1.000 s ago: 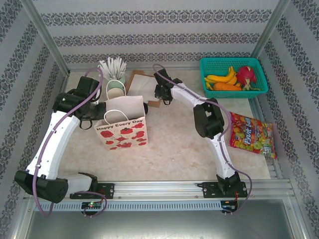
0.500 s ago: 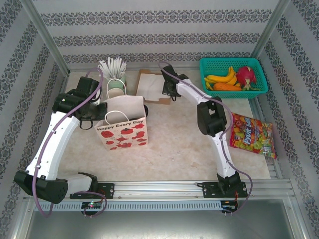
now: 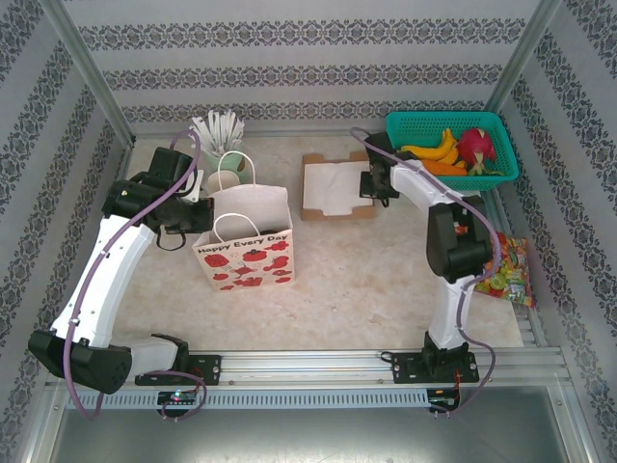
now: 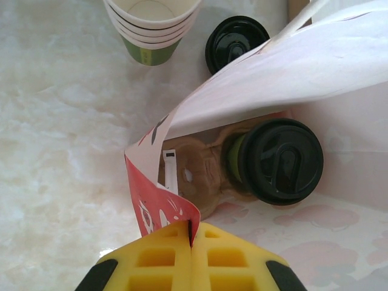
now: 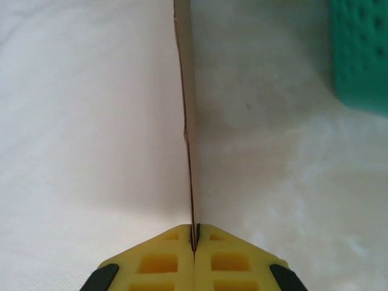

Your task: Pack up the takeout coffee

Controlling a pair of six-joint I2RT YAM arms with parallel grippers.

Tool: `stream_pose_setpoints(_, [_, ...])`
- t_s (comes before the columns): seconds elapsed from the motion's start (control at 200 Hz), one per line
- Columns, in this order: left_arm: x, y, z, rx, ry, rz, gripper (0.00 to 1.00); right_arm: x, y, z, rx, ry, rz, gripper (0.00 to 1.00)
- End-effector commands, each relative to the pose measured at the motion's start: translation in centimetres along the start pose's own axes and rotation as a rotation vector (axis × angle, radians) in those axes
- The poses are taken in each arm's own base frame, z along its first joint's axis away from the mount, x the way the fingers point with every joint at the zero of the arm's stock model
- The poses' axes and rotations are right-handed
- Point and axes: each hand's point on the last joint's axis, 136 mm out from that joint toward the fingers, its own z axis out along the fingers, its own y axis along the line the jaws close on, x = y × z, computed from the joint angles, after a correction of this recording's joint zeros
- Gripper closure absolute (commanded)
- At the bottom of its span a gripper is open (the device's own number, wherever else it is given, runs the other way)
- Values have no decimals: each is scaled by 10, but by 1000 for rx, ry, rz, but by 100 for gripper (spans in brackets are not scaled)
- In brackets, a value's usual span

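**Bag gripped at the rim, one coffee in and a loose lid out**

The left arm (image 3: pixel 106 260) reaches to the left rim of the white paper bag printed with red strawberries (image 3: pixel 249 253). The bag stands upright towards the left of the pale marbled surface (image 3: pixel 357 280). The left jaws are clenched on that rim: from the wrist you can see the yellow pads (image 4: pixel 157 264) pressed together with the paper edge pinched between them.

Down inside the bag sits a small olive-green paper cup with a round black lid (image 4: pixel 280 160). It is tipped a little, against a brown moulded carrier (image 4: pixel 200 170). A loose black lid (image 4: pixel 233 42), seen from above, lies outside the bag on the surface, near a stack of cream-white cups (image 4: pixel 151 24).

The right arm (image 3: pixel 448 241) stretches towards the far side. There the right jaws are clamped tight on the right edge of a flat brown cardboard piece with a white sheet on it (image 3: pixel 333 188). At the wrist, the thin edge is caught between the pads (image 5: pixel 236 264).

A teal plastic basket of bananas and a pink dragon fruit (image 3: pixel 415 127) sits in the far right corner, close to that wrist. A mint-green cup of white sticks (image 3: pixel 231 157) stands behind the bag. A bright sweet packet (image 3: pixel 511 270) lies on the right, beside the right arm.
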Motion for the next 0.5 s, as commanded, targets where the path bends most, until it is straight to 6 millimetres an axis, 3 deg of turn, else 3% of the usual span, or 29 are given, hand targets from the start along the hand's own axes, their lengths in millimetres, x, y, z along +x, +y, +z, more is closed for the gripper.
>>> stream_pose_setpoints(0.0, [-3,-7,3,45,4,-13,100,13,-1,-23,-57,-18,-86,100])
stream_pose_setpoints(0.225, [-6,-27,9,120,8,-8,100,57,-38,-44,-79,-8,-136,100])
stream_pose_setpoints(0.495, [-20,-59,23,177,38,56,100,107,-72,-69,-101,-39,-71,100])
